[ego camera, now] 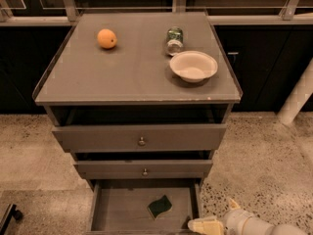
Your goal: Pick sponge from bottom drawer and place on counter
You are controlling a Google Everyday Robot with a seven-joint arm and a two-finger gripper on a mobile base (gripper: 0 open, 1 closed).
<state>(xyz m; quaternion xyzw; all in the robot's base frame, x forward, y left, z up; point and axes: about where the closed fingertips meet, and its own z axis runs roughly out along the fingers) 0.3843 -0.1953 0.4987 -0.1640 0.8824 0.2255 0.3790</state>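
The sponge [160,206] is small, dark green and wavy-edged. It lies on the floor of the open bottom drawer [117,214], right of the middle. The gripper [213,218] sits at the bottom right of the view, beside the drawer's right front corner and to the right of the sponge, apart from it. Its pale fingers [205,225] point left toward the drawer. The counter [132,67] is the broad grey cabinet top above the three drawers.
On the counter stand an orange fruit [106,38] at the back left, a green-topped jar [174,39] lying at the back right and a white bowl [193,66] in front of it. Two knobbed drawers [141,138] stick out above the bottom one. Speckled floor surrounds the cabinet.
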